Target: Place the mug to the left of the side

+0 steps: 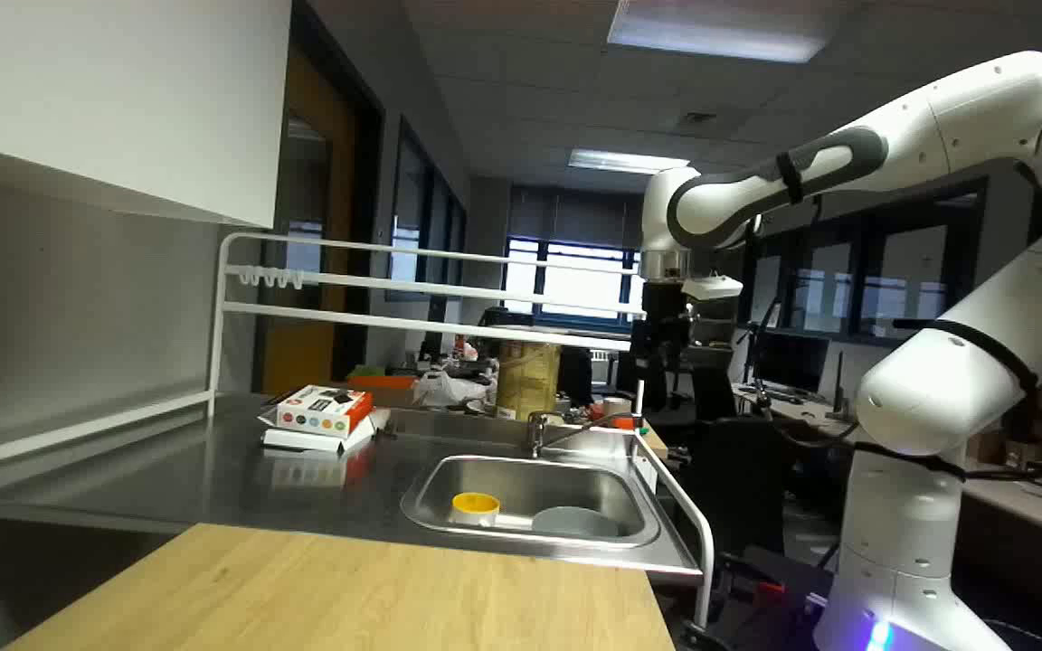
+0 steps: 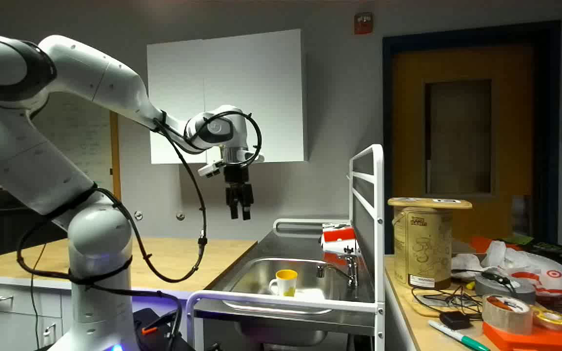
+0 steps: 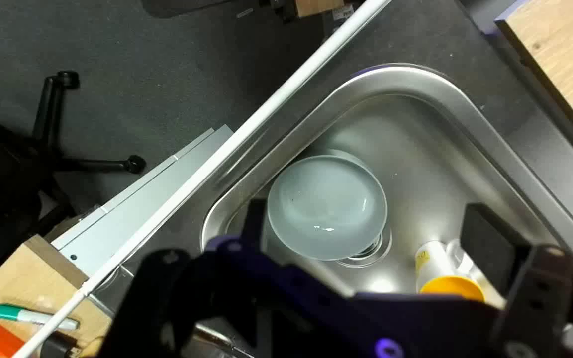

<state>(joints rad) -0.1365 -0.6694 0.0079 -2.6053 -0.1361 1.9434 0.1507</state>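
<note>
We've got the pincer (image 2: 240,217) hanging tips-down, well above the level of the sink (image 3: 416,141), its fingers (image 3: 490,241) spread wide apart and nothing held between them. The mug (image 2: 287,285) is standing in the sink, lower than the pincer and a bit off to the right of it in an exterior view. In the wrist view we see that same mug down past the finger on the right, handle turned toward it, yellow inside and all. There's also a gray bowl (image 3: 327,209) in the sink, which we can see through the gap between the fingers; it's near the mug but not touching. The tap (image 2: 352,273) is below and to the right of the pincer in an exterior view, and we spot a tub (image 2: 422,248) further out that way. As for the box (image 1: 322,416), it's lower and well left of the pincer in an exterior view.
</note>
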